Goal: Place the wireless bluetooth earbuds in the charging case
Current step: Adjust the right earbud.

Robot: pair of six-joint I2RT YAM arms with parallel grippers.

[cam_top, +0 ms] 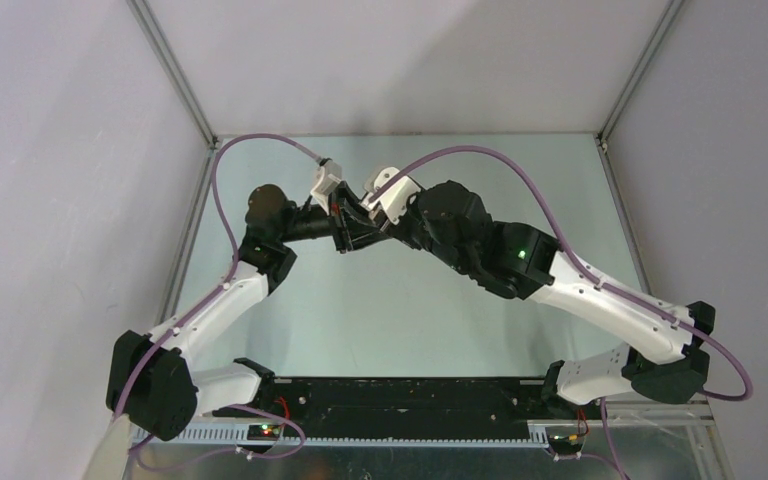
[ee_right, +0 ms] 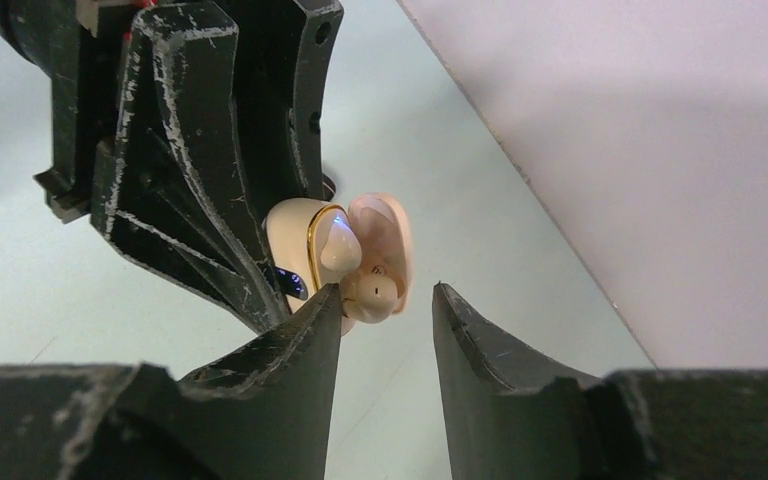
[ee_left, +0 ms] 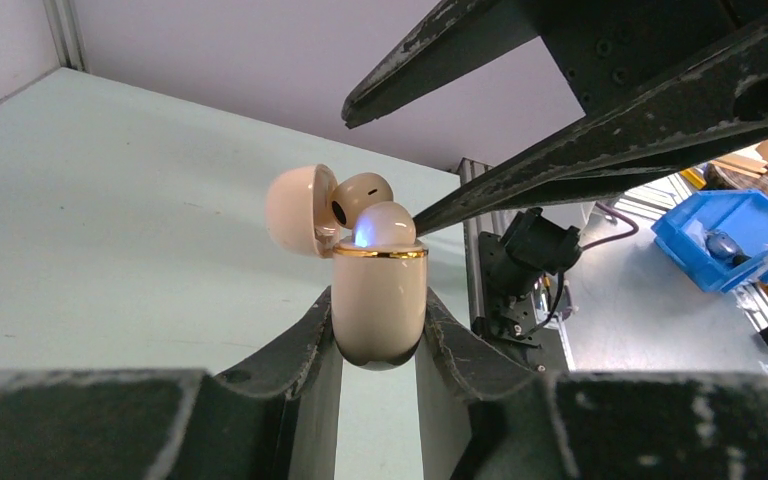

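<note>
My left gripper [ee_left: 378,296] is shut on the lower body of the beige charging case [ee_left: 380,305], holding it upright above the table with its lid [ee_left: 295,208] swung open. One beige earbud [ee_left: 388,224] sits in the case mouth behind the gold rim, glowing blue. A second earbud [ee_left: 361,193] stands next to the lid; how deep it sits I cannot tell. My right gripper [ee_right: 387,292] is open, and its left fingertip [ee_right: 328,300] touches this second earbud [ee_right: 373,290]. The other earbud [ee_right: 339,246] shows beside it. In the top view both grippers [cam_top: 355,222] meet at mid-table and hide the case.
The pale green table [cam_top: 390,310] is enclosed by white walls on three sides with metal frame posts [cam_top: 172,70] at the corners. Past the table edge, in the left wrist view, stand a blue bin [ee_left: 730,235] and a black clamp [ee_left: 530,260].
</note>
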